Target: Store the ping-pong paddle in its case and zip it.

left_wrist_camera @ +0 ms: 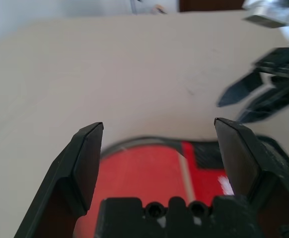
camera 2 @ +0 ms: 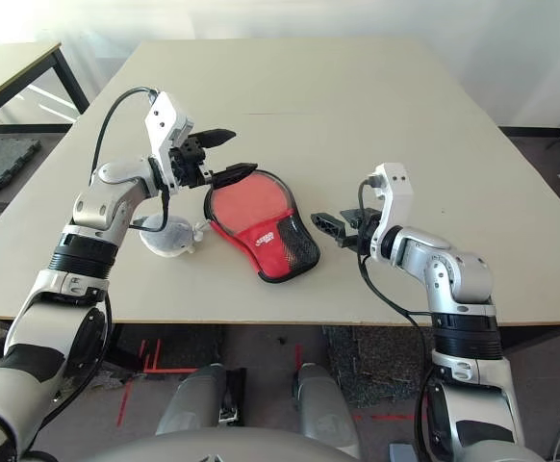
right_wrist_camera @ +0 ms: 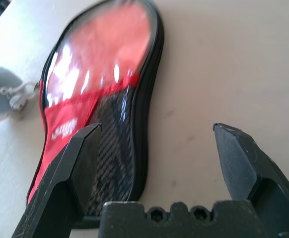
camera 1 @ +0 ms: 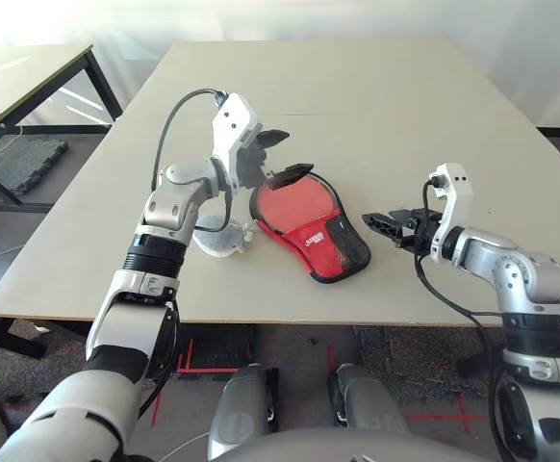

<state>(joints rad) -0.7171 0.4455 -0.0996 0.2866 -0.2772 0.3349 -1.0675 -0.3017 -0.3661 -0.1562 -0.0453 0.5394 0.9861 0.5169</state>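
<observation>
flat on the pale table, near its front edge: the case, red side up, round end toward the far side, narrow end with black mesh pocket and white logo toward the robot. black zipper edge all round; open or zipped along that edge, cannot tell. through the clear round window, a red face, likely the ping-pong paddle inside; handle hidden under the red cloth and mesh, so not certain.

raised above the round end of the case: the left gripper, black fingers spread wide, nothing between them, tips pointing toward the right arm. from its wrist camera, the red case blurred and low between the two fingers, partly hidden by the gripper's own base; touching or not, hard to say, though apart from it in the head views.

just right of the case, low over the table: the right gripper, fingers wide apart as well, empty, aimed at the mesh end and not touching it. from its wrist camera, the near end of the case cut off behind one finger.

left of the case, half hidden behind the left forearm: a small grey plush toy with a cord, just beside the case's edge.

far left, cut off by the frame: another table with black legs.
</observation>
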